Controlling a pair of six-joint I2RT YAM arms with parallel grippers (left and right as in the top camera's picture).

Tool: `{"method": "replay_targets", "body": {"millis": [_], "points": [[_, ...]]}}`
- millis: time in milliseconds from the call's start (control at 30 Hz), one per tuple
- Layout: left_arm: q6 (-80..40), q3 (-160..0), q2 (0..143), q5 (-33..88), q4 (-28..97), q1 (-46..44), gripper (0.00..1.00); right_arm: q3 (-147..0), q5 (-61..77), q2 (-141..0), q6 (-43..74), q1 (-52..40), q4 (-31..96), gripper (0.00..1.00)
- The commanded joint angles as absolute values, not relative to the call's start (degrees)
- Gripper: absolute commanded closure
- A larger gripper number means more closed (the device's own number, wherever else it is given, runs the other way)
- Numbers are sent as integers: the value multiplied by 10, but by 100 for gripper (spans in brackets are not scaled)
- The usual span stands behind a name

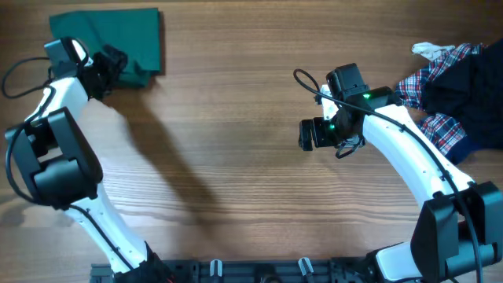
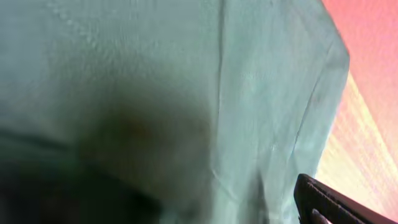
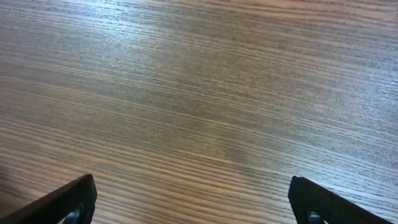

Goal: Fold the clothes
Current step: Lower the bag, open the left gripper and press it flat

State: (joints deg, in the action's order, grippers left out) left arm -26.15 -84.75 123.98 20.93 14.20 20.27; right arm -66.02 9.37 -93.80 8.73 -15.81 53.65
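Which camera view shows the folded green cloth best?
The overhead view: nearly the whole green cloth is visible, in the picture's upper left. The left wrist view shows only a close-up of its fabric. The right wrist view shows only the table.

Nothing legible: no text, label, brand, number or sign to be read on the green cloth [image 1: 135, 33], on the pile of checked clothes [image 1: 440, 127] or on the wooden table [image 1: 236, 118].
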Motion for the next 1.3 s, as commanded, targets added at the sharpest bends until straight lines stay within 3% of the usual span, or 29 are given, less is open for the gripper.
{"method": "replay_targets", "body": {"millis": [0,167,300,433,467,500,567,633,733,900,933,967,1033,1133,1267], "points": [[-244,-848,1147,186,211,201,0,-656,90,-934,90,-161,531,0],[-277,-848,1088,26,309,201,0,-656,90,-934,90,-161,521,0],[-274,-848,1106,25,170,200,0,-656,106,-934,91,-161,514,0],[-272,-848,1173,29,52,194,34,-656,108,-934,92,-161,515,0],[-262,-848,1197,29,39,193,57,-656,110,-934,91,-161,516,0],[-244,-848,1217,29,29,194,71,-656,110,-934,92,-161,518,0],[-226,-848,1249,9,19,195,87,-656,110,-934,92,-161,525,0],[-227,-848,1270,-15,20,198,92,-656,110,-934,91,-161,530,0],[-221,-848,1281,-41,22,208,82,-656,110,-934,91,-161,532,0],[-209,-848,1271,-19,43,223,80,-656,120,-934,106,-161,534,0],[-210,-848,1258,3,43,222,70,-656,121,-934,107,-161,536,0],[-210,-848,1237,41,39,222,53,-657,120,-934,107,-161,535,0],[-210,-848,1194,93,30,222,49,-657,96,-934,136,-161,529,0],[-209,-848,1093,151,47,222,27,-666,50,-934,170,-161,527,0],[-209,-848,964,221,131,222,12,-675,-8,-912,219,-161,525,0]]}}
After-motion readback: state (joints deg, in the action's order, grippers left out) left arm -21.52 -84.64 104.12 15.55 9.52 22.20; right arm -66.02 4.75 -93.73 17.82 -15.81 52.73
